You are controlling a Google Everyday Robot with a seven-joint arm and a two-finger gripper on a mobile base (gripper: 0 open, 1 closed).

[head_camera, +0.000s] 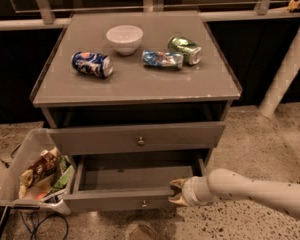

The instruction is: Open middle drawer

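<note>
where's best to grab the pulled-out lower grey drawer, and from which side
Take the wide grey pulled-out middle drawer by its front panel's top edge, from the front and above: open, it exposes that thin lip. Its small round metal knob looks tiny to pinch. The gripper sits at that edge's right end.
</note>
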